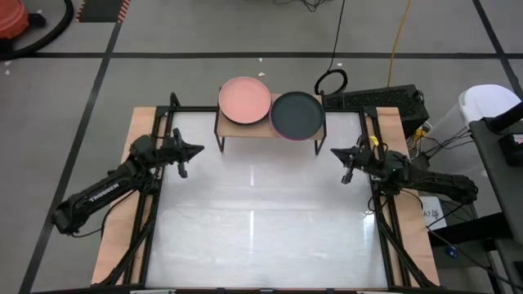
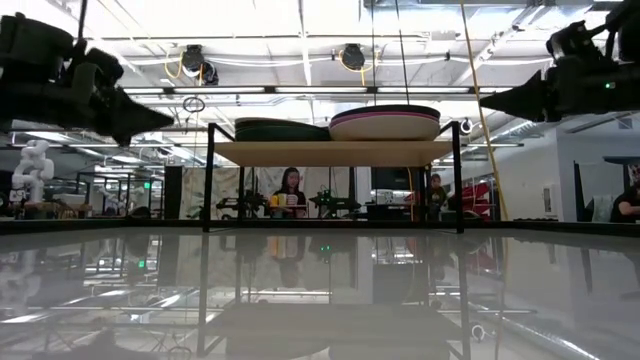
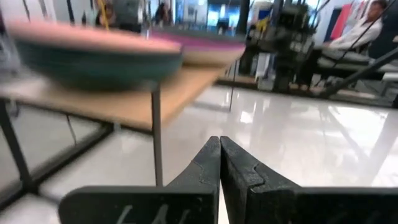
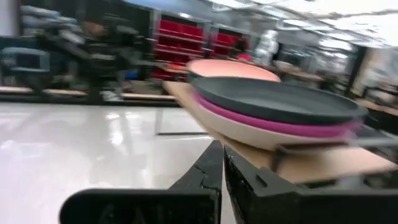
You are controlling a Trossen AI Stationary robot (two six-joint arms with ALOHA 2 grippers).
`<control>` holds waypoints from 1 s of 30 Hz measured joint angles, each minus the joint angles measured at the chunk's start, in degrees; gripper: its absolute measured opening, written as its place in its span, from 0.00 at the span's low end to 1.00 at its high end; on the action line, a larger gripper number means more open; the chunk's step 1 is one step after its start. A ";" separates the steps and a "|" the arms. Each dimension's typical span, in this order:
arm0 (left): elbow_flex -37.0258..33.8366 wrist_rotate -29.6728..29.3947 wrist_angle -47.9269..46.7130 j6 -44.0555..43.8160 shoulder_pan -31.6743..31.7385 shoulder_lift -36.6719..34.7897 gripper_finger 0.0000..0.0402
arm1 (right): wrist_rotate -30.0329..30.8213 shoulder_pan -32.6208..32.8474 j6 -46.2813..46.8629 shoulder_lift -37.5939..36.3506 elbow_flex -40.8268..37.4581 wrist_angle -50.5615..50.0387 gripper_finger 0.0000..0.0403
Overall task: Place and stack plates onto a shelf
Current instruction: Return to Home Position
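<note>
The shelf [image 1: 245, 131] is a low rack with a wooden top on thin black legs, standing at the table's far middle. Two stacks of plates rest on it. The left stack has a light pink plate [image 1: 244, 100] on a teal one [image 3: 93, 62]. The right stack is topped by a dark grey plate [image 1: 297, 114] over a magenta [image 4: 273, 121] and a beige plate [image 2: 385, 127]. My left gripper [image 1: 198, 150] [image 3: 219, 146] hovers shut, left of the shelf. My right gripper [image 1: 333, 152] [image 4: 222, 152] hovers shut on the shelf's right. Neither holds anything.
The glossy white table [image 1: 261, 220] stretches bare from the shelf to the near edge, framed by black rails [image 1: 384, 237] at both sides. Beyond the far edge lie cables and a dark box [image 1: 384, 98]. People [image 2: 291, 190] sit in the room behind.
</note>
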 joint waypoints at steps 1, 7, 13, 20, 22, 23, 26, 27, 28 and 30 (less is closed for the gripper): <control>0.00 -0.32 -1.51 0.00 0.00 0.02 0.01 | 1.66 0.00 0.91 0.10 -0.02 0.12 0.00; 0.02 -1.30 -4.43 -0.24 0.00 0.03 0.01 | 4.31 -0.02 1.20 0.02 -0.09 0.55 0.00; 0.02 -1.31 -4.41 0.20 0.00 0.04 0.01 | 4.31 -0.02 1.21 0.04 -0.15 0.91 0.00; 0.02 -1.32 -4.40 0.20 0.00 0.04 0.01 | 4.24 -0.02 1.21 0.04 -0.20 1.13 0.00; 0.02 -1.32 -4.40 0.22 0.00 0.04 0.01 | 4.22 -0.02 1.21 0.04 -0.22 1.16 0.00; 0.02 -1.32 -4.40 0.22 0.00 0.04 0.01 | 4.21 -0.02 1.21 0.04 -0.24 1.16 0.00; 0.02 -1.34 -4.39 0.22 0.00 0.04 0.01 | 4.20 -0.02 1.21 0.04 -0.24 1.16 0.00; 0.02 -1.34 -4.38 0.22 0.00 0.04 0.01 | 4.20 -0.02 1.21 0.04 -0.26 1.18 0.00; 0.02 -1.34 -4.38 0.22 0.00 0.04 0.01 | 4.18 -0.02 1.22 0.04 -0.26 1.18 0.00; 0.02 -1.36 -4.38 0.22 0.00 0.04 0.01 | 4.18 -0.02 1.21 0.04 -0.26 1.18 0.00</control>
